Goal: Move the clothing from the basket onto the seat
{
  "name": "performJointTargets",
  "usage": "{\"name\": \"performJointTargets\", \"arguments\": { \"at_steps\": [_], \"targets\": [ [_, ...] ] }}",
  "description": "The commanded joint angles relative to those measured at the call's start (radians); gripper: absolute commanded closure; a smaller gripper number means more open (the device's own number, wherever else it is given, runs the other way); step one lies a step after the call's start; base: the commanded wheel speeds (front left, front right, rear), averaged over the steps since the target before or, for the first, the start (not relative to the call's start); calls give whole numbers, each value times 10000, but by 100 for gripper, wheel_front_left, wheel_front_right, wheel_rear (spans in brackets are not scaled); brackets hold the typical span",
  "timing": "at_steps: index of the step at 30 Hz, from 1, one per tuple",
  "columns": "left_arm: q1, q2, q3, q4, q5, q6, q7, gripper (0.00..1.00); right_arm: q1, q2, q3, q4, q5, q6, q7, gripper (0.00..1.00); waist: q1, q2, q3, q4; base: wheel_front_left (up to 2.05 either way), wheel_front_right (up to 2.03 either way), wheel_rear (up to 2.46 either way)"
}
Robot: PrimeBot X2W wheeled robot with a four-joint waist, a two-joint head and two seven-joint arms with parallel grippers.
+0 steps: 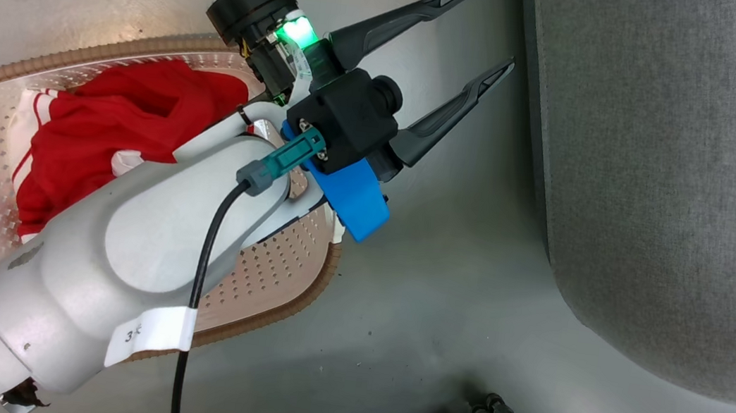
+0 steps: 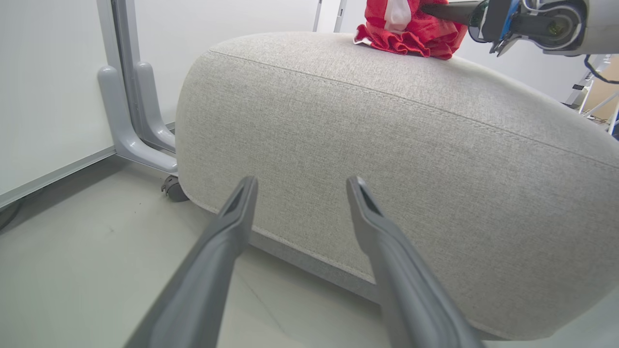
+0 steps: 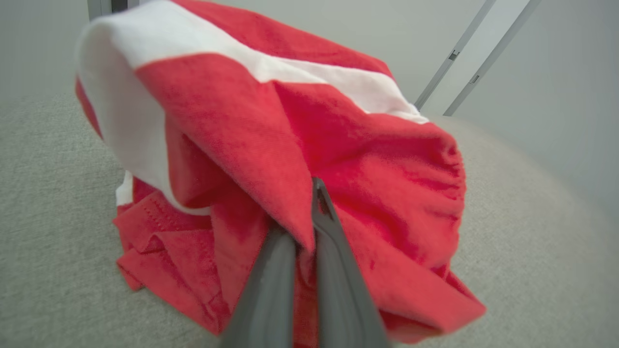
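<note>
Pinching a fold of the red-and-white garment [image 3: 377, 174] in the right gripper [image 3: 303, 212]; bunched below on the grey woven seat [image 3: 48, 203].

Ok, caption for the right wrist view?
Red-and-white clothing pinched in the shut right gripper, lower folds resting on the grey seat.

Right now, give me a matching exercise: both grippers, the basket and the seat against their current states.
1 left gripper
2 right gripper
3 basket
4 seat

A grey, with the held garment touching its top
B open, holding nothing
C with a second garment lying inside
D shut on the held garment

Pairs: 1-B, 2-D, 3-C, 4-A
</note>
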Motion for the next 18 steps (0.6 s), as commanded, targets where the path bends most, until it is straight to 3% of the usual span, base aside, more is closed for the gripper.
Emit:
{"name": "performJointTargets", "arguments": {
  "at_steps": [1,2,13,18],
  "targets": [
    [-72,-5,64,-14,49,-26,-48,0,138,53,-10,0,34,1,-38,80,-1,0,-38,21,0,0,0],
    [19,-82,147,-42,60,-24,-48,0,273,85,-61,-201,52,1,-38,0,-1,0,-165,68,0,0,0],
    [869,-502,756,-291,205,-26,-48,0,2439,498,-55,-1943,-224,1,-38,0,-1,0,-1558,409,0,0,0],
    [1813,-691,1452,-400,461,-26,-48,0,3572,803,252,-3070,-419,1,-38,0,-1,0,-2758,608,0,0,0]
  ]
}}
